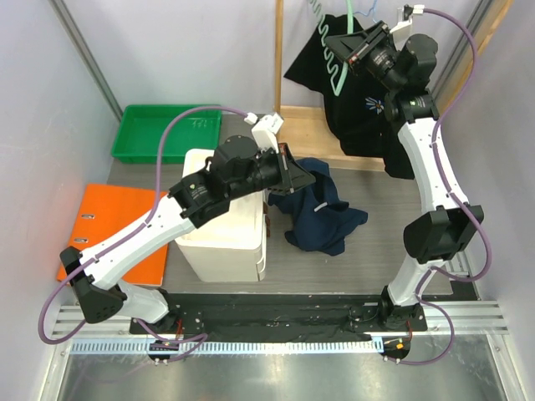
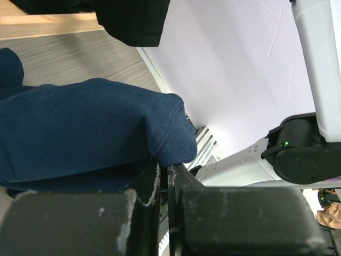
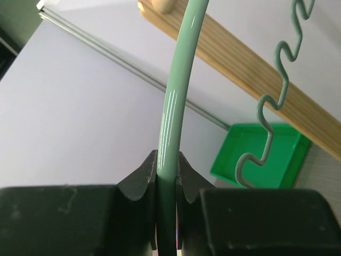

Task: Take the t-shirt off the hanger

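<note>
The navy t-shirt (image 1: 322, 209) hangs from my left gripper above the table, clear of the hanger. My left gripper (image 1: 303, 177) is shut on its upper edge; in the left wrist view the ribbed hem (image 2: 176, 146) bulges just above the closed fingers (image 2: 164, 170). The mint-green hanger (image 1: 336, 63) is bare and held high at the back. My right gripper (image 1: 349, 46) is shut on it; in the right wrist view the green bar (image 3: 176, 96) runs up between the pads (image 3: 167, 162), with its wavy arm (image 3: 277, 90) to the right.
A black garment (image 1: 368, 117) hangs on the wooden rack (image 1: 305, 125) behind the hanger. A white box (image 1: 226, 225) stands under my left arm. A green tray (image 1: 163, 134) sits at the back left and an orange folder (image 1: 109, 225) at the left.
</note>
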Motion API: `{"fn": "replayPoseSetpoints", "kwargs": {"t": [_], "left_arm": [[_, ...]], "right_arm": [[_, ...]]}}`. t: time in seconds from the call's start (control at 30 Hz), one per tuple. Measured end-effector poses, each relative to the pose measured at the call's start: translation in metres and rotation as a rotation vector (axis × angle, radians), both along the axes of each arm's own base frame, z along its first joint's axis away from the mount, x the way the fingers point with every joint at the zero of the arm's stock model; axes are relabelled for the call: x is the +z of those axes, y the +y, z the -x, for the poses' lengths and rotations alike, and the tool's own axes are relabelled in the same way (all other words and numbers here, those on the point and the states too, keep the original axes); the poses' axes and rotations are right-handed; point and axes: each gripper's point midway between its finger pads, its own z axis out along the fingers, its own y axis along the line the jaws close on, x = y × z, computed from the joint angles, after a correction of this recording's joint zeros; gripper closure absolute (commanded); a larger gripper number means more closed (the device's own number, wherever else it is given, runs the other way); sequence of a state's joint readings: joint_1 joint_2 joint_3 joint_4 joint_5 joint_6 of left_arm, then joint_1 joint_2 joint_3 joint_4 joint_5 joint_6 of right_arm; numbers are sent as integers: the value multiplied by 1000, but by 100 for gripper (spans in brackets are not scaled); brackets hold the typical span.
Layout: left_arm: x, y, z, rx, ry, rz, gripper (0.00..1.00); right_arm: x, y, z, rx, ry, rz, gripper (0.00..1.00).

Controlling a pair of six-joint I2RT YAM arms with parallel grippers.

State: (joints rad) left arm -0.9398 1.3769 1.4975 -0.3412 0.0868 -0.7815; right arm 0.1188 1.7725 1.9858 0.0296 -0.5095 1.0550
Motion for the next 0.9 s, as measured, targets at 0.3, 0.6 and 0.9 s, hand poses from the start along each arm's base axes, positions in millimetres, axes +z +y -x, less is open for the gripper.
{"fn": "replayPoseSetpoints", "kwargs": {"t": [0.3,0.6,0.9], "left_arm": [[0,-2,4,-10,0,0,100],[0,-5,8,-17,-1,-1,100],[0,-7,11,-23,-2,-2,100]], "right_arm": [[17,6,12,121,57,-125,99],[17,-2,15,132,73,-133,99],[9,-2,18,153,111,-144,99]]}}
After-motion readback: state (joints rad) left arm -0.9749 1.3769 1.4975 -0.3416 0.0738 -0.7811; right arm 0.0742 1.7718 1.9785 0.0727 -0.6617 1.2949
